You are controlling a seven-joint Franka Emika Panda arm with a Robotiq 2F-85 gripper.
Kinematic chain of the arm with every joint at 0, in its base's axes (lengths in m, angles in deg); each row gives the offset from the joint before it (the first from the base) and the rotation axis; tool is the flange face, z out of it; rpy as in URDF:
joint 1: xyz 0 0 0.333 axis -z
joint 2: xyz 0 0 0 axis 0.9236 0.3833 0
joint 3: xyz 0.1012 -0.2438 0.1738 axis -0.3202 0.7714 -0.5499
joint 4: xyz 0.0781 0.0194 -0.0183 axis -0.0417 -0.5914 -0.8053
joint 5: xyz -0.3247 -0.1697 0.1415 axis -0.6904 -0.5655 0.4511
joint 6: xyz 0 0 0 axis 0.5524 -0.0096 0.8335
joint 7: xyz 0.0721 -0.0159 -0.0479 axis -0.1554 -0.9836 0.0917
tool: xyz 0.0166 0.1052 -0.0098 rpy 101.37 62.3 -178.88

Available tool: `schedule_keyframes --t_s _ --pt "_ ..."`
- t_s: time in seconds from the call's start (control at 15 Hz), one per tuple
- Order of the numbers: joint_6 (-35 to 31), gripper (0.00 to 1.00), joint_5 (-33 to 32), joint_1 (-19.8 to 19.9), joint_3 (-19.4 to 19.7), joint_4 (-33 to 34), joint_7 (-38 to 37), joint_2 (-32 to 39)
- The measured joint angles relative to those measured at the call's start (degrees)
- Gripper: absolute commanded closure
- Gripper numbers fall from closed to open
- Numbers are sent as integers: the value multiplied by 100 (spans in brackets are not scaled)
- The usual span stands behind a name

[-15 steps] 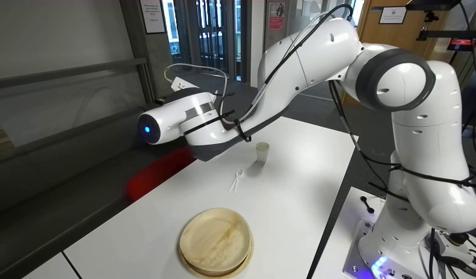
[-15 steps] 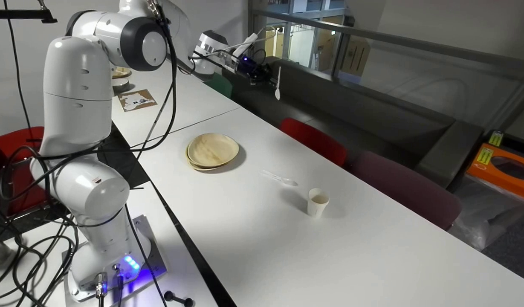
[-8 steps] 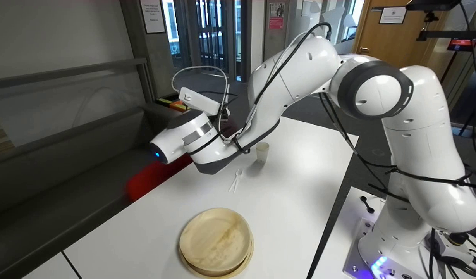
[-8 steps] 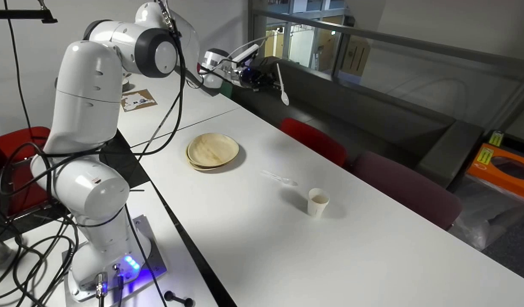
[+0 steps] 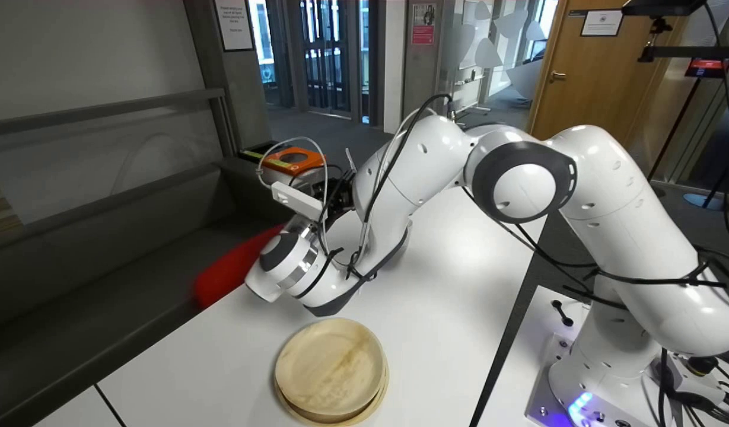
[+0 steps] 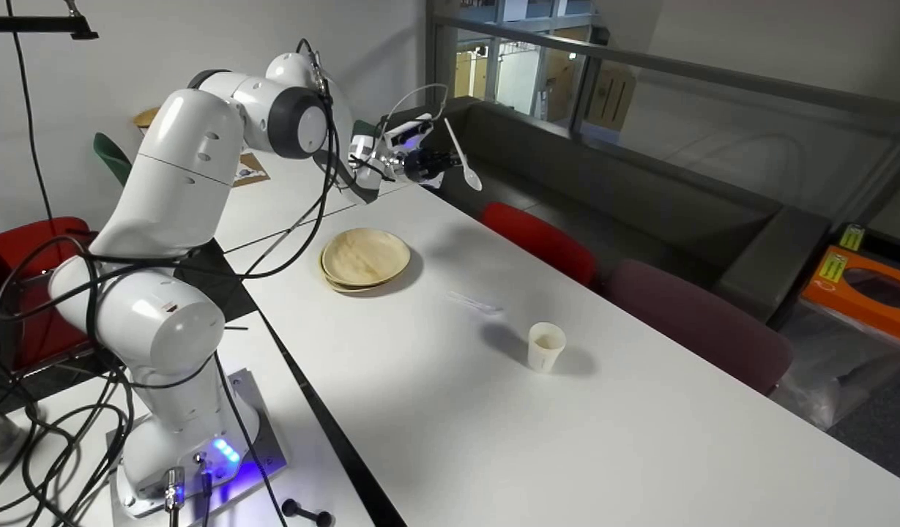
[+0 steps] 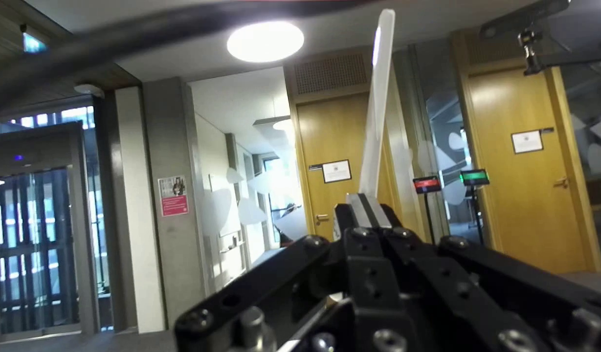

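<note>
Although both exterior views cut off the white surface (image 6: 625, 446), much of it shows beneath the bent Panda arm (image 5: 521, 190). Stacked wooden plates (image 5: 330, 367) rest there, the lower mostly covered. Partly screened by the arm in an exterior view, the claw (image 7: 367, 210) is clenched. A paper cup (image 6: 545, 355) stands upright. Held midair in the claw by its handle, a tilted white plastic spoon (image 7: 378, 102) hides its bowl from the wrist view. Faint pale cutlery (image 6: 475, 301), hard to make out, lies between plates and cup.
</note>
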Motion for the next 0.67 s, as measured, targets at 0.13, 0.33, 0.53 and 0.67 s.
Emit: schedule_keyframes --t_s 0.13,0.33,0.53,0.67 --pt "-90 100 107 9 -164 147 139 162" --pt "-466 100 510 33 -565 445 146 170" --pt "-836 100 1023 32 -864 765 146 155" --pt "-1135 100 1415 50 -960 931 144 147"
